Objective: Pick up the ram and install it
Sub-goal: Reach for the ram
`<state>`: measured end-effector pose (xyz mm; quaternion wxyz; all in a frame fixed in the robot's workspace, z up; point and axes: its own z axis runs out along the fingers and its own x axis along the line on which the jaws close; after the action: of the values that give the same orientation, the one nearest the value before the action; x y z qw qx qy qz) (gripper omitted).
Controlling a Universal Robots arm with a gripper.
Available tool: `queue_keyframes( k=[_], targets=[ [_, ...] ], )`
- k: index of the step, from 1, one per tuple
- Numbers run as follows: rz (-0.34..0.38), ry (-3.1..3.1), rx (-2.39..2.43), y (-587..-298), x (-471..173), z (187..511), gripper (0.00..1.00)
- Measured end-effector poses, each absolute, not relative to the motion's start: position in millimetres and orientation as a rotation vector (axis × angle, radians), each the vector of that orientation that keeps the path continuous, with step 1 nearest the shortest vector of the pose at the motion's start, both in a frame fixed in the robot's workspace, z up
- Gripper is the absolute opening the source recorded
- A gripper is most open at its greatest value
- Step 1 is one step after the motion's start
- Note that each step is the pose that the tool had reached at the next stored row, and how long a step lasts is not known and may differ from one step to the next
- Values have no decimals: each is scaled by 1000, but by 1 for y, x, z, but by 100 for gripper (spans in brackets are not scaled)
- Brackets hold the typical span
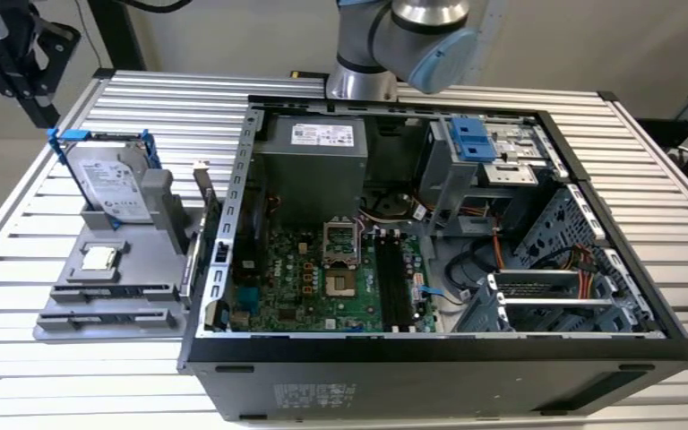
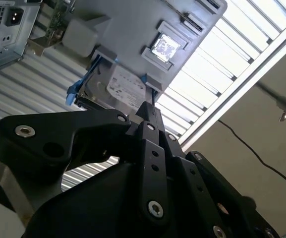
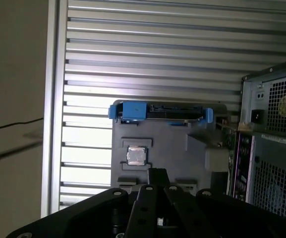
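The ram [image 1: 209, 235], thin dark sticks, sits in the long, low slots at the front of the grey holder [image 1: 105, 300]. Black memory slots [image 1: 394, 288] run along the motherboard [image 1: 308, 287] inside the open case [image 1: 440, 363]. In both wrist views my gripper [image 2: 150, 111] [image 3: 156, 173] hangs high above the holder with its black fingers closed together and nothing between them. The arm [image 1: 398, 45] rises behind the case.
On the holder stand a silver hard drive in a blue frame [image 1: 117, 184] [image 3: 157, 111] and a small square processor chip [image 1: 99, 258] [image 2: 165, 47]. The slatted metal table [image 1: 631, 179] carries everything; its edge and the floor show in the first wrist view.
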<state>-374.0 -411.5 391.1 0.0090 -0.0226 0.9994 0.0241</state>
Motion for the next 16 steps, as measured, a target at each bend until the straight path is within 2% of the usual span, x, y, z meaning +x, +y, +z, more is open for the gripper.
queue_keyframes(
  k=[16],
  targets=[
    [75,3122,-70,-434,-374,391,0]
  ],
)
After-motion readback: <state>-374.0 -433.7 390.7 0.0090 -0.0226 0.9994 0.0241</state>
